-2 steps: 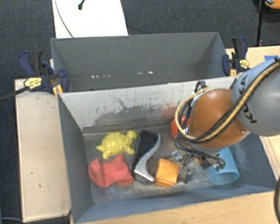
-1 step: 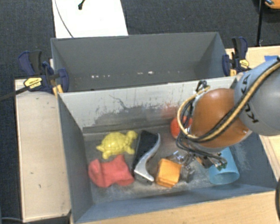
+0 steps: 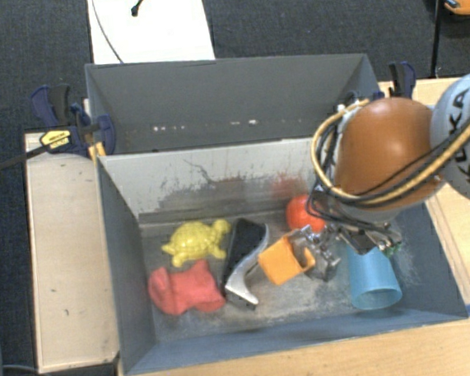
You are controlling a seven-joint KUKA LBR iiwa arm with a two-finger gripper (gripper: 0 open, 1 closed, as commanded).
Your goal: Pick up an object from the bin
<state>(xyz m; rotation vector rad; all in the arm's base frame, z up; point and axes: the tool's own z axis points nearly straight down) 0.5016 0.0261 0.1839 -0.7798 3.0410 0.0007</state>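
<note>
1. Gripper (image 3: 316, 254) first: it's down low in the bin (image 3: 210, 103), right of the middle as the camera sees it. It hangs under the arm's big orange cover (image 3: 381, 156), which has cables looped round it.
2. Honestly, I can't tell how far open it is or whether it has hold of anything. The metal end is a jumble from this angle, and the cover hides the upper part.
3. Closest thing to it is an orange block (image 3: 277, 263), sitting on the bin floor just to the gripper's left in the view. The block's right edge looks like it meets the metal tip. Whether it's clamped or just lying alongside, I can't say.
4. On the block's other side there's a black and silver high-heeled shoe (image 3: 246, 260), tipped over, right up against the block.
5. A blue cup (image 3: 373, 281) lies on its side just right of the gripper, towards the front wall.
6. An orange-red ball (image 3: 298, 212) sits just behind the gripper, partly hidden by the arm.
7. Over on the left are a yellow turtle toy (image 3: 195, 241) and, just in front of it, a lumpy red toy (image 3: 185, 289). Both are well apart from the gripper.
</note>
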